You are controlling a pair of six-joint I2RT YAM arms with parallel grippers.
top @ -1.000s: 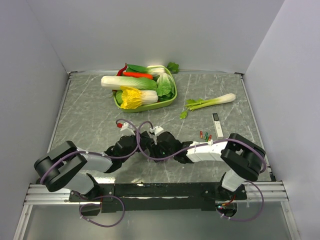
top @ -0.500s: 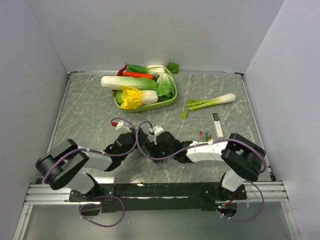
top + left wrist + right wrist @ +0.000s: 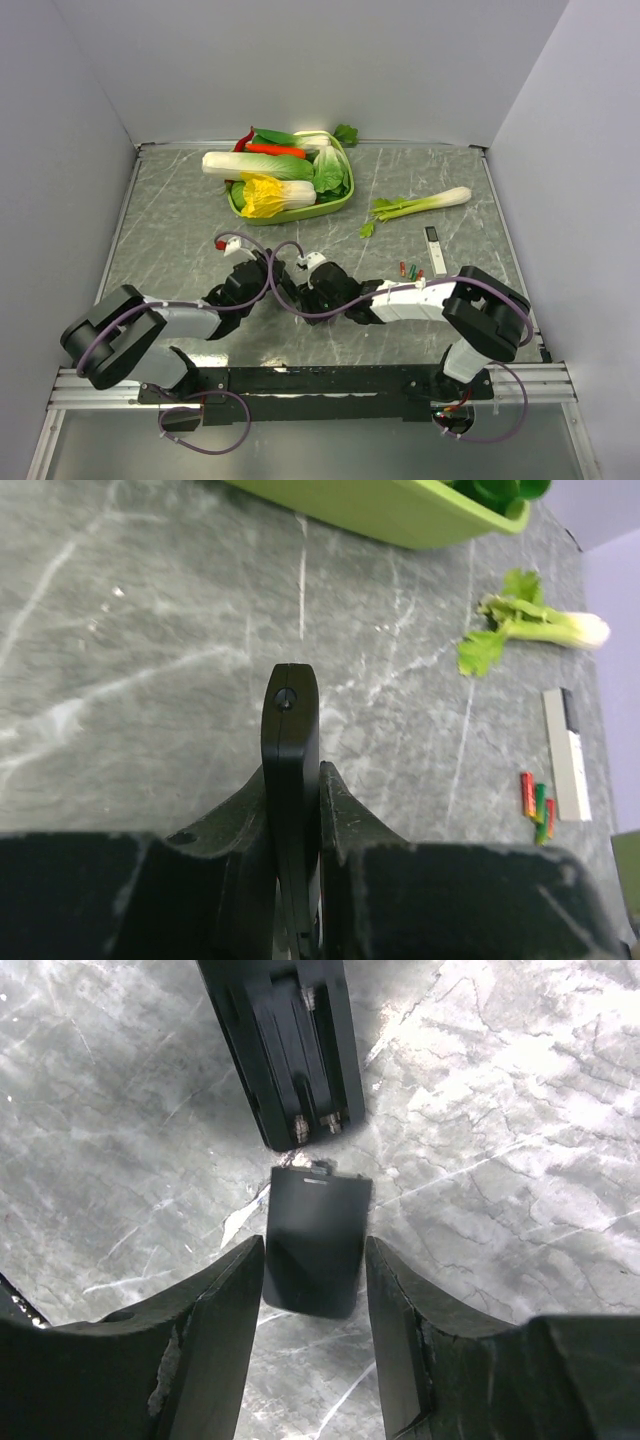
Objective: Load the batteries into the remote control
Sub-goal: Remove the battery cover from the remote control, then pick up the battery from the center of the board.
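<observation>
The left gripper (image 3: 295, 825) is squeezing the remote (image 3: 290, 730) so its empty slot (image 3: 300, 1050) is showing. The right gripper (image 3: 312, 1260) is hanging open around the loose lid (image 3: 315, 1230). The batteries (image 3: 537, 805) are waiting nearby.

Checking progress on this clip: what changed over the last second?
The left gripper, shut on the remote control, shifted left and slightly away from the bases. The right gripper hovers open over the battery cover. The batteries, white device and celery stayed put.
</observation>
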